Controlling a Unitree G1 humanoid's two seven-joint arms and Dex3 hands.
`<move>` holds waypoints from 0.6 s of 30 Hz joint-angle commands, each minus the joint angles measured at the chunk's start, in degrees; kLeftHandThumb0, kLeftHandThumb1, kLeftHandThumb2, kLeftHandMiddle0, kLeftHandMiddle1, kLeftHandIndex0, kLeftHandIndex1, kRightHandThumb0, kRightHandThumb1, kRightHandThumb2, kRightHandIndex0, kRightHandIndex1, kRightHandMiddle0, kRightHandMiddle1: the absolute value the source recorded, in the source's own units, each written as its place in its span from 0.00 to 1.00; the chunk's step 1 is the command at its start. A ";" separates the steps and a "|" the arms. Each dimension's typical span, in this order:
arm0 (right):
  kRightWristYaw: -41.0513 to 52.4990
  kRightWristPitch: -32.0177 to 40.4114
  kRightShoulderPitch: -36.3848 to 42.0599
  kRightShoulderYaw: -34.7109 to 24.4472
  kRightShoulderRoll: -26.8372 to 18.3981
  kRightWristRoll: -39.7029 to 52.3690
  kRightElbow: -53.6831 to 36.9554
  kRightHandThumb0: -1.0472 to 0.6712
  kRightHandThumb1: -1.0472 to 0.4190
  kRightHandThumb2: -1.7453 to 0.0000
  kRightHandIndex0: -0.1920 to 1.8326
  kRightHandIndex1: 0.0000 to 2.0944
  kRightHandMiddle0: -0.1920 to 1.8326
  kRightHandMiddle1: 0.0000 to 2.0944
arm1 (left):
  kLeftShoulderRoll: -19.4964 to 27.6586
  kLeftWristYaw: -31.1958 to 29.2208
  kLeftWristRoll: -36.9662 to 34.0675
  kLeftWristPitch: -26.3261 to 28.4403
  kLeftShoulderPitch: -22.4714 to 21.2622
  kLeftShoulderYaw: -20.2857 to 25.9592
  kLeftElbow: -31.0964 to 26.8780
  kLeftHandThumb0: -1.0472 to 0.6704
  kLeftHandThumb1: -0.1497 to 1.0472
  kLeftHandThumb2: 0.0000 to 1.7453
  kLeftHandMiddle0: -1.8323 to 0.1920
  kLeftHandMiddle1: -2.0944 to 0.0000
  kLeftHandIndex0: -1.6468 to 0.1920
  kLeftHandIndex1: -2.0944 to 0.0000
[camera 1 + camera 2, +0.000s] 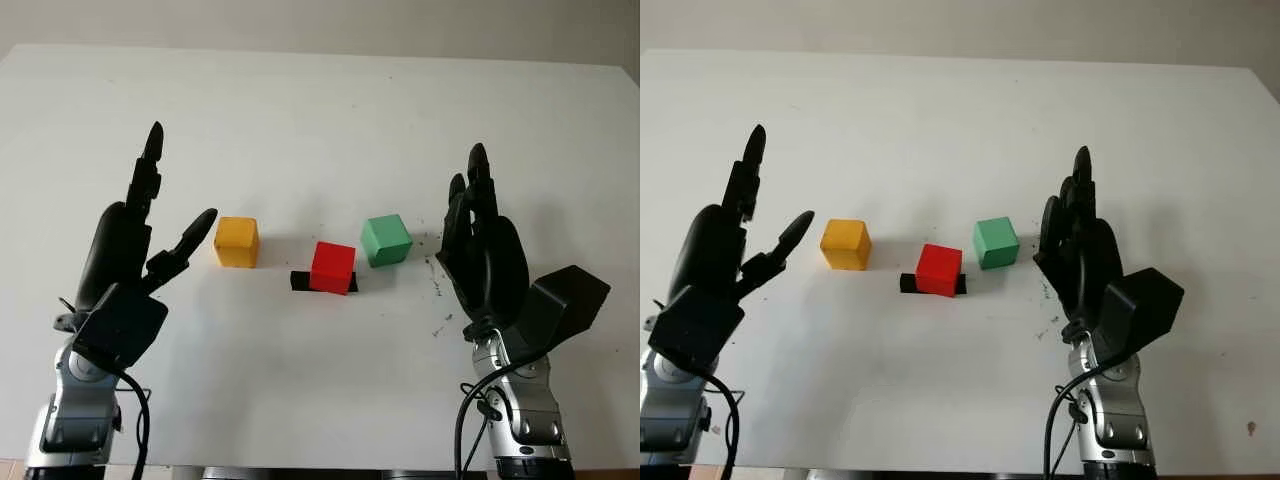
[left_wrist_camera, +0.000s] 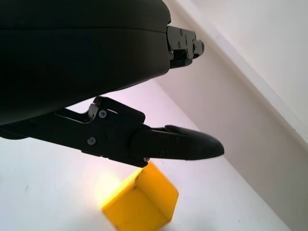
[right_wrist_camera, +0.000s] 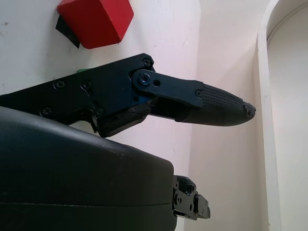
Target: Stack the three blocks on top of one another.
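A white bench (image 1: 320, 110) carries three small blocks in a loose row near its middle, none stacked yet. The yellow block (image 1: 236, 241) is on the left, the red block (image 1: 332, 266) in the middle and slightly nearer, the green block (image 1: 386, 240) on the right. All three sit apart from each other. The red block rests on a short black strip (image 1: 300, 283) that pokes out to its left.

The left hand (image 1: 140, 240) is raised at the near left, holding nothing, its fingers extended, with one fingertip reaching toward the yellow block without touching it. The right hand (image 1: 480, 245) is raised at the near right, also holding nothing, fingers straight up, just right of the green block.

The blocks are cubes, so none has a long axis. Each is turned a little at most, with a face roughly toward the viewer rather than an edge.

Likely risks: the blocks are close together, so a hand reaching for one could knock its neighbour. The red block may sit unevenly on the strip, making it a shaky base. Mismatched turns could leave a stacked block overhanging and tipping.
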 commanded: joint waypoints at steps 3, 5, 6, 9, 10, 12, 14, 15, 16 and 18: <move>0.19 -0.91 -0.08 -0.35 0.03 0.05 -0.40 0.16 0.00 0.62 0.00 0.00 0.00 0.00 | 7.53 -5.87 4.30 1.56 -3.86 -2.26 -0.42 0.22 0.90 0.03 0.95 0.98 0.84 0.96; 0.12 -0.86 -0.09 -0.28 0.24 0.10 -0.42 0.16 0.00 0.62 0.00 0.00 0.00 0.00 | 9.98 -7.76 5.77 0.74 -5.10 -3.48 0.54 0.19 0.91 0.03 0.94 0.97 0.83 0.96; 0.08 -0.74 -0.10 -0.26 0.37 0.17 -0.42 0.16 0.00 0.62 0.00 0.00 0.00 0.00 | 10.92 -8.59 6.27 0.35 -5.68 -4.08 1.09 0.19 0.91 0.03 0.94 0.97 0.83 0.96; -0.19 -0.71 -0.08 -0.22 0.61 -0.07 -0.28 0.16 0.00 0.62 0.00 0.00 0.00 0.00 | 11.99 -10.31 6.43 0.44 -6.71 -5.08 1.86 0.21 0.88 0.02 0.91 0.96 0.80 0.96; -0.24 -0.81 -0.02 -0.19 0.66 -0.16 -0.24 0.16 0.00 0.62 0.00 0.00 0.00 0.00 | 12.06 -10.76 6.04 0.37 -7.01 -5.29 2.18 0.21 0.87 0.02 0.91 0.96 0.80 0.96; -0.44 -0.70 0.05 -0.19 0.79 -0.20 -0.34 0.15 0.00 0.62 0.00 0.00 0.00 0.00 | 12.14 -11.74 5.75 1.00 -7.48 -5.73 2.33 0.23 0.85 0.02 0.84 0.96 0.76 0.96; -0.65 -0.48 0.09 -0.26 0.98 -0.03 -0.54 0.15 0.00 0.63 0.00 0.00 0.00 0.00 | 12.53 -13.47 6.12 2.52 -7.87 -6.30 1.86 0.23 0.85 0.03 0.82 0.96 0.75 0.96; -0.72 -0.46 0.10 -0.28 1.06 0.02 -0.60 0.15 0.00 0.63 0.00 0.00 0.00 0.00 | 12.83 -14.41 6.45 3.27 -8.08 -6.64 1.65 0.23 0.85 0.03 0.83 0.97 0.75 0.96; -0.76 -0.49 0.09 -0.27 1.09 -0.03 -0.63 0.15 0.00 0.63 0.00 0.00 0.00 0.00 | 13.32 -15.12 7.08 3.60 -8.31 -7.07 1.59 0.23 0.85 0.03 0.85 0.98 0.76 0.97; -0.49 -0.73 0.18 -0.27 0.92 -0.04 -0.59 0.16 0.00 0.63 0.00 0.00 0.00 0.00 | 14.29 -15.37 9.00 3.35 -8.70 -8.05 1.93 0.22 0.85 0.03 0.89 0.99 0.77 0.97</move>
